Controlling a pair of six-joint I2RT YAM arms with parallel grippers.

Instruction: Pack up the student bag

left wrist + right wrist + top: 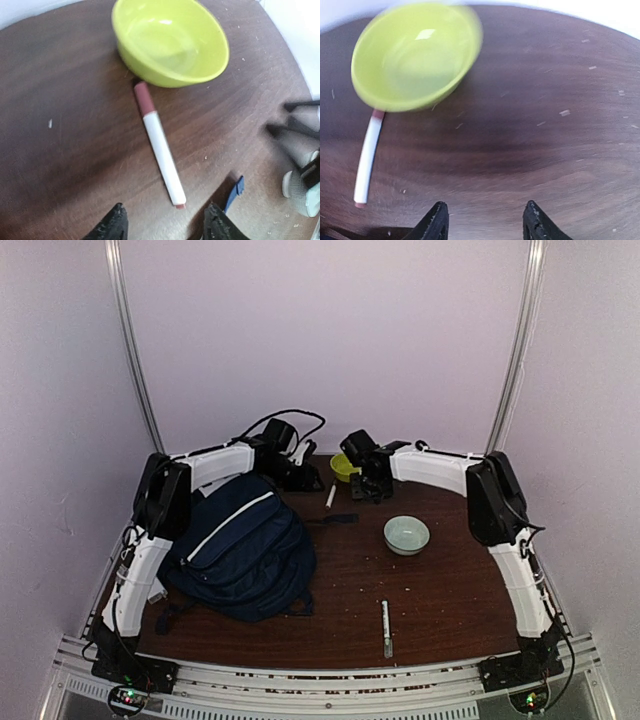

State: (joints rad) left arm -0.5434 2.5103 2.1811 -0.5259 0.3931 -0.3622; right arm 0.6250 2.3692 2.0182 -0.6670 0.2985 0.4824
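Observation:
The student bag [240,545], a navy-blue backpack with a white stripe, lies on the left of the table. A white marker with a dark red cap [331,496] lies right of the bag's top, its cap against a yellow-green bowl [343,466]. My left gripper [303,476] is open and empty, its jaws just short of the marker's [159,145] near end, with the bowl [170,40] beyond. My right gripper [367,485] is open and empty over bare wood, with the bowl [415,55] and marker [367,160] to its left.
A pale bowl [406,534] stands right of centre. A second slim marker [386,628] lies near the front edge. A dark bag strap [340,518] trails right from the bag, and its blue tip [234,192] lies by my left fingers. The back wall is close behind both grippers.

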